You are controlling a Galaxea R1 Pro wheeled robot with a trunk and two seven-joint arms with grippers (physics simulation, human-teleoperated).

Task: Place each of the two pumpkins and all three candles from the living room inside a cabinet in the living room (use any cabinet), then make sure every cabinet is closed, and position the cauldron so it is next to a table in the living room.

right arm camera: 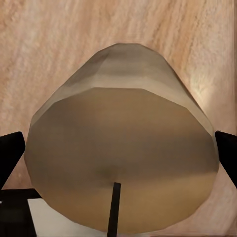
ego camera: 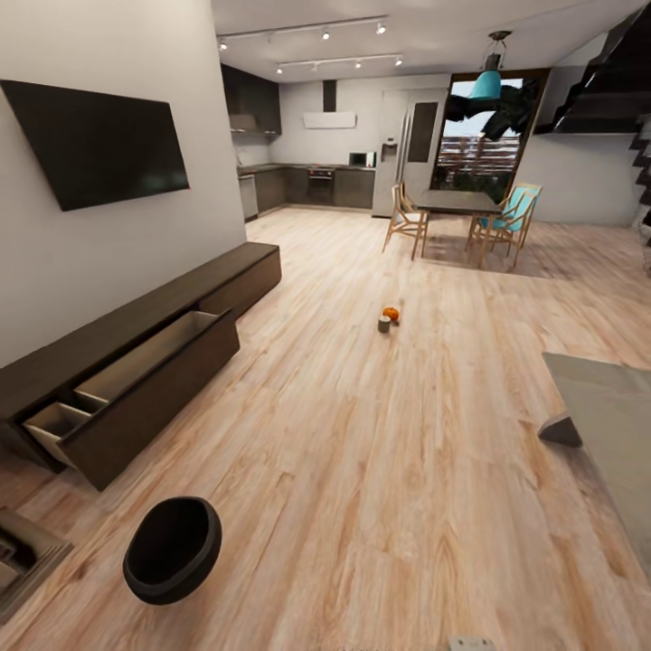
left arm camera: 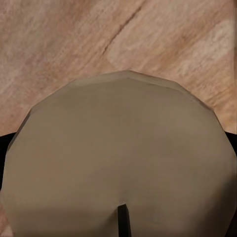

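On the wood floor (ego camera: 380,452) far ahead, a pumpkin (ego camera: 391,314) touches a candle (ego camera: 384,325); the cauldron (ego camera: 173,549) lies near the cabinet (ego camera: 136,371), whose drawer stands open. Each gripper is closed around its own candle: the left gripper (left arm camera: 118,197) around one (left arm camera: 118,148), the right gripper (right arm camera: 118,163) around another (right arm camera: 118,148).

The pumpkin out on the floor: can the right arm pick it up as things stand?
Probably not. The pumpkin lies far across the floor beside a candle, well beyond arm range, and the right gripper looks already occupied by a held candle.
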